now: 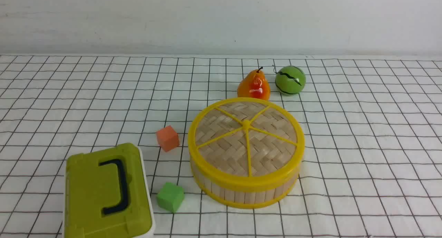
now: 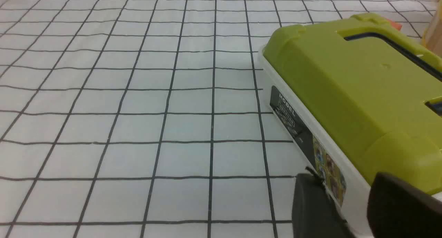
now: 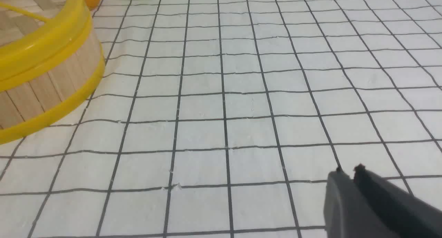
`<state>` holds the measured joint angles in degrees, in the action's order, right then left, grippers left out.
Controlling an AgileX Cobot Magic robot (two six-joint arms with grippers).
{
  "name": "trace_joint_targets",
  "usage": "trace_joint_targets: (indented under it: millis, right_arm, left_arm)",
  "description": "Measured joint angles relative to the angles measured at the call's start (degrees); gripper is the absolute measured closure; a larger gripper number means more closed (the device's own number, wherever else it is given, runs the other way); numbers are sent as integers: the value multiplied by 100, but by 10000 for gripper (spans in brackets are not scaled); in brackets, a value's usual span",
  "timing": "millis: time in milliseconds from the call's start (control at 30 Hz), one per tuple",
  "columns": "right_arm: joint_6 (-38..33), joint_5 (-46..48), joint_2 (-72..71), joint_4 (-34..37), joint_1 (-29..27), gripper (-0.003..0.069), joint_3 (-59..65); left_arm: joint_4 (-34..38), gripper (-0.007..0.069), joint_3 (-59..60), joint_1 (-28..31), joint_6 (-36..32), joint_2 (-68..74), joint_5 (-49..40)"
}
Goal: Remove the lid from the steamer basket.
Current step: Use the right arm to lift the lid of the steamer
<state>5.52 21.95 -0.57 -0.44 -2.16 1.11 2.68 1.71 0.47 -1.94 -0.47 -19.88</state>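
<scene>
Logging table state from the front view: lid [image 1: 224,151] lies flat on top of the steamer basket [image 1: 241,193], its yellow rim seated over the basket's upper rim all round; five yellow spokes meet at the hub; the pair stands right of centre on the white, black-gridded cloth [image 1: 362,144].

Behind the basket, just beside its far edge: orange-yellow toy pear [image 1: 253,86], upright; green striped ball [image 1: 290,80] just to the pear's right; whether these two touch I cannot tell. Left of the basket: orange cube [image 1: 167,138], near the wall but apart from it; green cube [image 1: 170,197] nearer the camera, also apart from the basket. Olive-green box [image 1: 100,196] with a dark handle sits at the near left, a white base showing under the green top; it is apart from both cubes.

Left wrist view: left gripper [image 2: 347,196] is low over the cloth, close beside the box's long white side; its two dark fingers [image 2: 317,210] stand well apart, jaws released; a label strip on the box side shows past them; whether a finger touches the box cannot be told.

Right wrist view: right gripper [image 3: 349,172] is over bare cloth, well apart from the basket; its fingers lie together with only a thin slit between them, jaws clenched on nothing; basket wall and lid rim are partly in view, bamboo slats between yellow bands.
</scene>
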Motion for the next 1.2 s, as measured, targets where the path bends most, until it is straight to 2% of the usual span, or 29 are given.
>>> trace_joint_targets:
  millis: [1200]
  right_arm:
    - [0, 0, 0, -37, 0, 573, 0]
  left_arm:
    - [0, 386, 0, 0, 0, 0, 0]
